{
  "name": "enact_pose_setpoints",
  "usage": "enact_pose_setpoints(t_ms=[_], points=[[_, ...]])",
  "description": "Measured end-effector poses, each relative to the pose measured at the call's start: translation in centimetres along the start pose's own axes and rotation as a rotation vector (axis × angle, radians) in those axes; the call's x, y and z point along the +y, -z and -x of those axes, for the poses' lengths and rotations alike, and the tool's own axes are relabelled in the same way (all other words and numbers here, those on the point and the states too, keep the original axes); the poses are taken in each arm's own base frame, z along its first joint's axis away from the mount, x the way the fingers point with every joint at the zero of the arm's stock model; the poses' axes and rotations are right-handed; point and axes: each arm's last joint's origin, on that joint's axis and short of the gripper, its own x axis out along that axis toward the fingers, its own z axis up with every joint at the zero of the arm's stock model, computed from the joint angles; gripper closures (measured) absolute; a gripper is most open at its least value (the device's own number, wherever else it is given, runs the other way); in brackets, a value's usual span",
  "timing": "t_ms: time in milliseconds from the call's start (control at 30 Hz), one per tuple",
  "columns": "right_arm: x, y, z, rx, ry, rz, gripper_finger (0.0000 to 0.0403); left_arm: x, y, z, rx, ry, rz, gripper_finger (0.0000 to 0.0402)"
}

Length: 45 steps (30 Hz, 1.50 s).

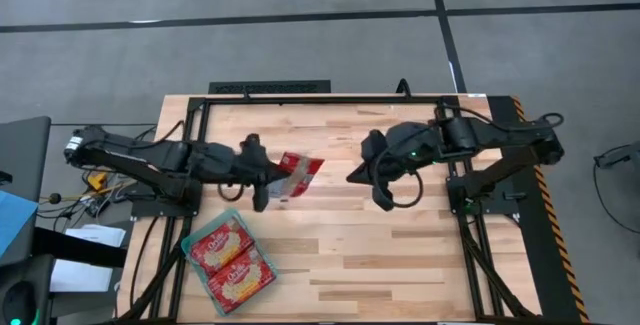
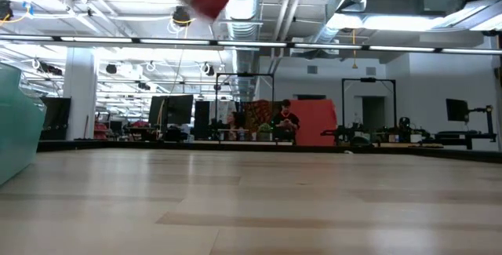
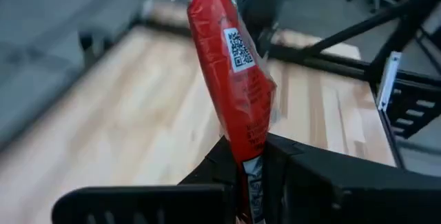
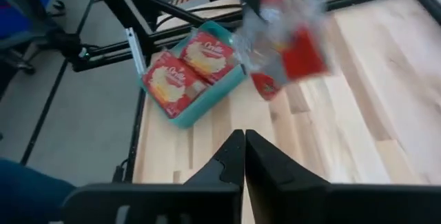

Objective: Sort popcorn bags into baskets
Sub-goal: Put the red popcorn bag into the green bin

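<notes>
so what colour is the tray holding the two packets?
Translucent teal-green tray; clearest in the right wrist view.

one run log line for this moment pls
left claw: shut on popcorn bag, held above table | right claw: shut, empty | basket: two bags

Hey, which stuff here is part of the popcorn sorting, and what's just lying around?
Part of the job:
- popcorn bag clamped in the left end effector, off the table
- teal basket with two squarish bags

Just around:
- right end effector, shut, empty
- people in the room behind
</notes>
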Motion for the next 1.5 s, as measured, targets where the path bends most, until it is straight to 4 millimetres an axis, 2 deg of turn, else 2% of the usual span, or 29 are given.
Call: enact_pose_setpoints(t_ms=[200, 333, 400, 467, 567, 700, 900, 1100, 1200, 1367, 1433, 1500], points=[[1.6, 0.5, 0.1, 0.002, -0.038, 0.044, 0.0283, -2.6, -4.4, 3.0, -0.173, -0.053, -0.268, 0.0394], [2.9, -0.2, -1.0, -0.099, -0.096, 0.122, 0.0211, -3.4, -6.4, 4.0, -0.299, -0.012, -0.277, 0.0394], [3.7, -1.2, -1.6, -0.220, -0.110, 0.165, 0.0182, -3.7, -7.5, 4.5, -0.406, 0.034, -0.278, 0.0394], [4.1, -1.5, -2.0, -0.270, -0.069, 0.196, 0.0163, -4.0, -8.3, 5.0, -0.504, 0.074, -0.282, 0.0394], [4.2, -1.7, -2.7, -0.318, 0.021, 0.236, 0.0155, -4.3, -9.0, 5.6, -0.593, 0.104, -0.304, 0.0394], [4.5, -2.5, -2.3, -0.414, 0.042, 0.259, 0.0162, -4.6, -8.9, 5.7, -0.598, 0.123, -0.314, 0.0394], [5.5, -2.5, -1.9, -0.447, -0.008, 0.289, 0.0169, -5.5, -8.2, 4.0, -0.546, 0.121, -0.319, 0.0393], [5.4, -2.5, -2.0, -0.459, 0.010, 0.268, 0.0177, -6.5, -7.6, 2.2, -0.526, 0.128, -0.301, 0.0393], [5.7, -2.3, -2.3, -0.440, 0.008, 0.271, 0.0221, -6.8, -7.3, 1.6, -0.520, 0.128, -0.305, 0.0393], [6.5, -1.9, -2.2, -0.437, 0.001, 0.319, 0.0364, -6.9, -7.1, 1.4, -0.500, 0.133, -0.254, 0.0381], [6.8, -1.8, -2.2, -0.439, 0.002, 0.335, 0.0381, -6.8, -7.2, 1.4, -0.500, 0.122, -0.218, 0.0369], [6.9, -1.7, -2.1, -0.447, 0.028, 0.324, 0.0372, -6.7, -7.2, 1.5, -0.498, 0.114, -0.171, 0.0355]])
